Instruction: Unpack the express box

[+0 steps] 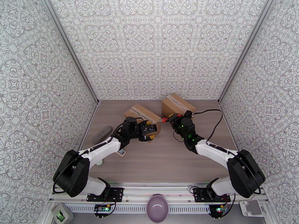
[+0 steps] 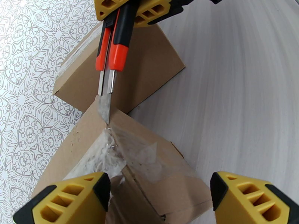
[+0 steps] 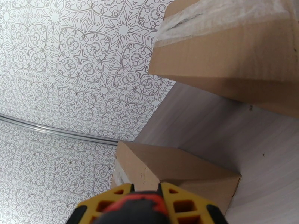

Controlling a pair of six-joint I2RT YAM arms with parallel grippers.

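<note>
Overhead, two brown cardboard boxes sit toward the back of a pale wooden surface (image 1: 160,161). Both arms reach toward the nearer one, the express box (image 1: 144,113), which lies left of centre. A second box (image 1: 177,103) stands just behind it and to its right. The right pincer (image 1: 172,118) is clamped on an orange-and-black utility knife (image 2: 114,53). The knife's blade (image 2: 105,107) touches the top corner of the express box, at the end of a seam of wrinkled clear tape (image 2: 112,154). The left pincer (image 2: 160,196) is spread wide, with one yellow finger on each side of the box's near end. Whether the fingers actually press the cardboard cannot be told. The box looks light and fairly stiff, so it would likely slide under the blade. It wants bracing across its side walls, low down and away from the taped seam. The cardboard would probably dent under a hard squeeze, and the tape looks thin and slick.
</note>
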